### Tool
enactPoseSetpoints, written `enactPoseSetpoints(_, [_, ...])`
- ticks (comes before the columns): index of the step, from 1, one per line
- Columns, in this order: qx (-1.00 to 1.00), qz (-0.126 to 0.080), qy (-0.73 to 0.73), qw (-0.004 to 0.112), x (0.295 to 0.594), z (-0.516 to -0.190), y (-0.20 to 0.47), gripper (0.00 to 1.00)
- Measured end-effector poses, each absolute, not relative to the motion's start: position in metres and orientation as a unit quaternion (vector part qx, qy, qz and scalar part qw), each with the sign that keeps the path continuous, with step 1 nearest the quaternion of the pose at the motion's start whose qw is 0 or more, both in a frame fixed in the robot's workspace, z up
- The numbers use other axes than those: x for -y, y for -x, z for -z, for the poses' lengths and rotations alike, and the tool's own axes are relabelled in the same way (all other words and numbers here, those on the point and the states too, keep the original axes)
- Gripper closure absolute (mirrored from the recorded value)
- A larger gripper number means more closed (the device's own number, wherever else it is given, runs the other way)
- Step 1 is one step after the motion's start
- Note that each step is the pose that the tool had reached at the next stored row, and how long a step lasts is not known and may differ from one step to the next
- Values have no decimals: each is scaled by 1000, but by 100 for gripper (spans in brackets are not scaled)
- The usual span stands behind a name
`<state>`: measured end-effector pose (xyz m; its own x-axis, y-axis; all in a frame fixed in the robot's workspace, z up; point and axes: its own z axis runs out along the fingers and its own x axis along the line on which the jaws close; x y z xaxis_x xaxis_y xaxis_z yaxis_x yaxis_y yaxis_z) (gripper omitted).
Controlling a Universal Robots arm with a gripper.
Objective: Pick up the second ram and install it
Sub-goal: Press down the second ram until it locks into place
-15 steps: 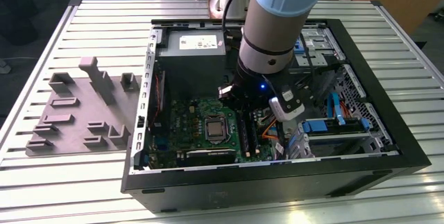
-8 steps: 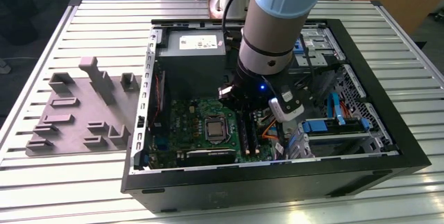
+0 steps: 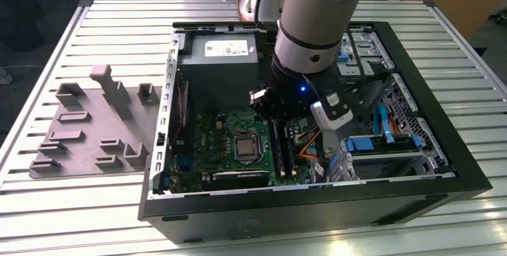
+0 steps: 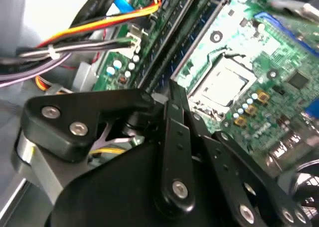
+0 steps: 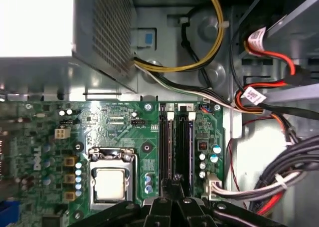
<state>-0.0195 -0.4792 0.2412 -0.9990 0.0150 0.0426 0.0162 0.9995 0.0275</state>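
My gripper [image 5: 174, 183] hangs inside the open computer case [image 3: 317, 208], low over the green motherboard [image 5: 124, 132]. Its black fingers [image 4: 174, 137] are drawn together, with no gap showing at the tips. The tips sit at one end of the two long black memory slots [image 5: 165, 147]. A long, dark, narrow stick, the second ram [image 5: 185, 147], stands on edge in the slot line under the fingertips. In the second wrist view the second ram [image 4: 199, 32] runs away from the tips. I cannot tell whether the fingers touch it.
The silver processor socket [image 5: 109, 182] lies beside the slots. Red, black, yellow and orange cables [image 5: 259, 102] crowd the other side by the drive bay. The power supply [image 3: 218, 54] fills the case's far end. A grey fixture block [image 3: 95, 125] sits on the slatted table at the exterior view's left.
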Motion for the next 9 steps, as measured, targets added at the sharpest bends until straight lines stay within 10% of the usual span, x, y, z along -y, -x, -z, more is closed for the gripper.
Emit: enactPoseSetpoints(9, [1000,14,8,21,479,-242,20,89])
